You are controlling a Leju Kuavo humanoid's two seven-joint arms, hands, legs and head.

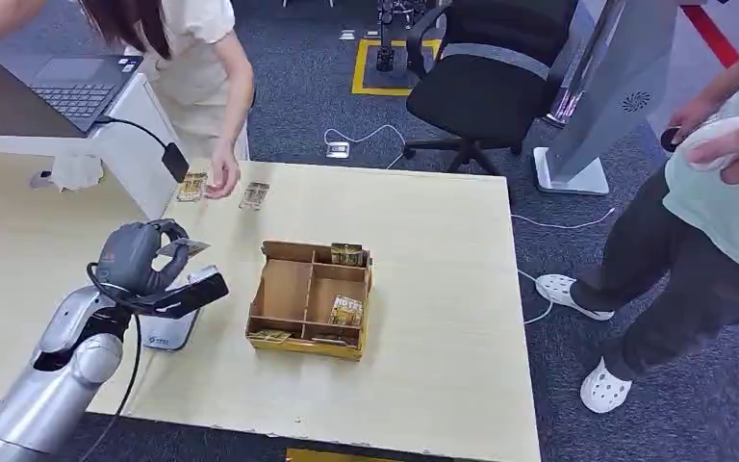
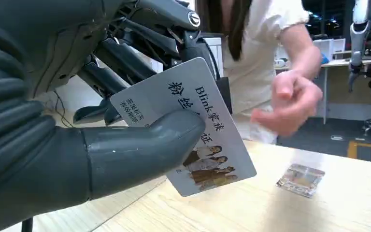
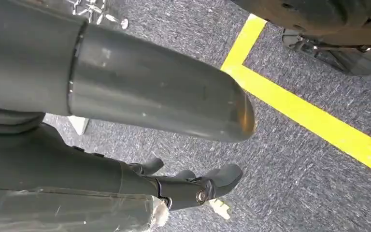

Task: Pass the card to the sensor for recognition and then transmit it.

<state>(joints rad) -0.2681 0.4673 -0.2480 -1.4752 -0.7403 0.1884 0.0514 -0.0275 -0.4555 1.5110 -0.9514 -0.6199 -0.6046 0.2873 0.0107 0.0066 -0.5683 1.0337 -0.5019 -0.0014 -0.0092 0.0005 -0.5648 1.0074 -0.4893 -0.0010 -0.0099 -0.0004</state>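
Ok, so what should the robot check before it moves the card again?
1. Card held by left hand: ok, thumb presses it against the fingers.
2. Card over the white sensor: ok, it hangs just above.
3. Sensor read the card: cannot tell.
4. Person's hand clear of the path: ok, it is at the table's far edge.
5. Cardboard tray has a free compartment: ok.
6. Right hand free: ok, it hangs over the floor.

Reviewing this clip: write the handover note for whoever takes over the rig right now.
Left hand pinches the card between thumb and fingers, above the sensor on the table's left side. Right hand hangs over the floor, holding nothing, fingers apart. A person's hand rests by two cards at the far edge. Done: card picked up. Left: scan it, then pass it on.
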